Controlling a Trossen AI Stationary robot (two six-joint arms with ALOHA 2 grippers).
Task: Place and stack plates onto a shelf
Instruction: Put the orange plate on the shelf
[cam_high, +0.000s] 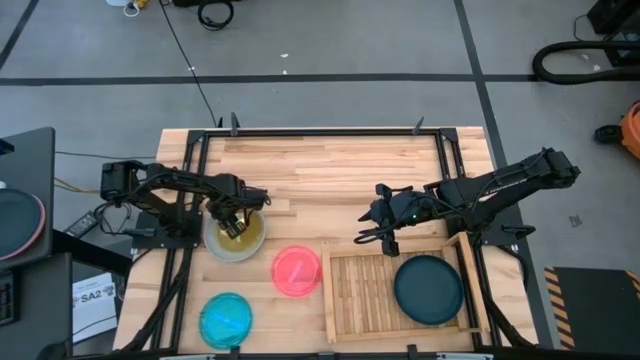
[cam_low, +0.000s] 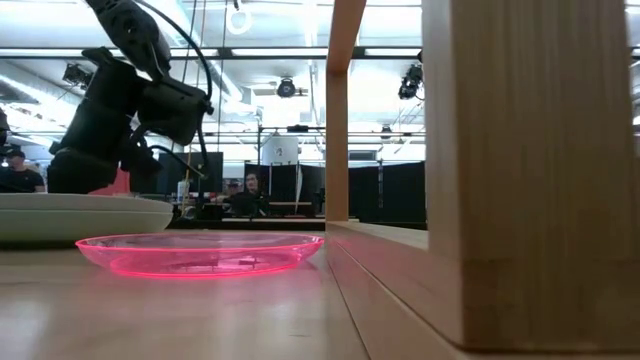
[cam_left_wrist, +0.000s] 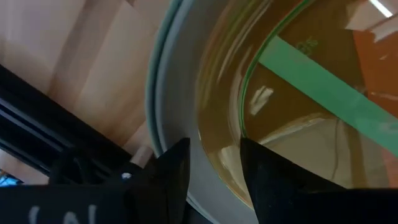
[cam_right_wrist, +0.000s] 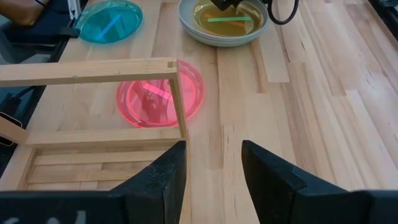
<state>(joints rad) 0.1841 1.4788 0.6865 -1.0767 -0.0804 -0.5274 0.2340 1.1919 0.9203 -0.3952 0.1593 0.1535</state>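
Observation:
A yellow-green translucent plate lies inside a pale whitish plate at the table's left. My left gripper is open just above them. In the left wrist view its fingers stand on either side of the yellow-green plate's rim, one over the pale plate. A pink plate and a cyan plate lie flat on the table. The wooden slatted shelf holds a dark teal plate in its right half. My right gripper is open and empty at the shelf's far left corner.
The shelf's left half is bare slats, and its raised frame bar stands between my right gripper and the pink plate. In the low view the shelf's posts fill the right side. People sit in the room behind.

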